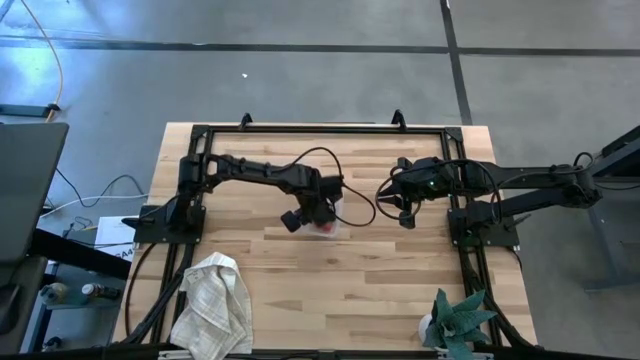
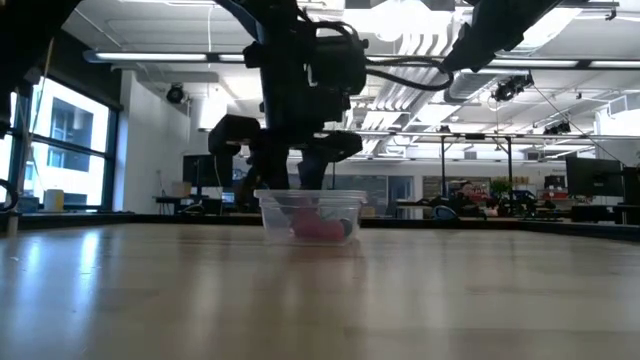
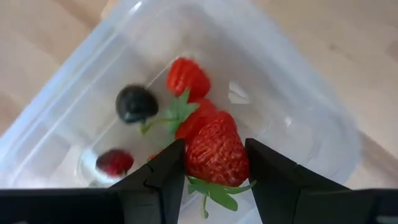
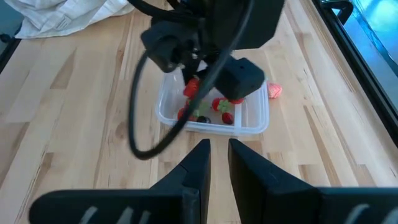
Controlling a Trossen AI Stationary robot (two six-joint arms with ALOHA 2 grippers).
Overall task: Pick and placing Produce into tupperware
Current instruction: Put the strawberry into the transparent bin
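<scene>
The clear tupperware (image 1: 336,222) stands near the table's middle and shows in the low view (image 2: 312,214) too. In it lie red strawberries (image 3: 188,78), a dark round berry (image 3: 135,104) and a small red piece (image 3: 114,162). My left gripper (image 3: 215,163) hangs right over the tupperware, pointing down, shut on a red strawberry (image 3: 214,152). My right gripper (image 4: 216,155) waits above the table on the tupperware's right, open by a narrow gap with nothing in it. My left gripper pinches the strawberry's two red sides (image 3: 194,155) between its two fingers, coming from above and pointing steeply down. The green leaves (image 3: 217,191) sit at the end nearer the gripper. The strawberry hangs lifted clear, above the pieces inside the tupperware.
One pink piece (image 4: 274,91) lies on the table just outside the tupperware. A white cloth towel (image 1: 212,305) lies at the near left, and a teal plant (image 1: 460,320) stands at the near right corner. A black frame (image 1: 300,130) rims the work area.
</scene>
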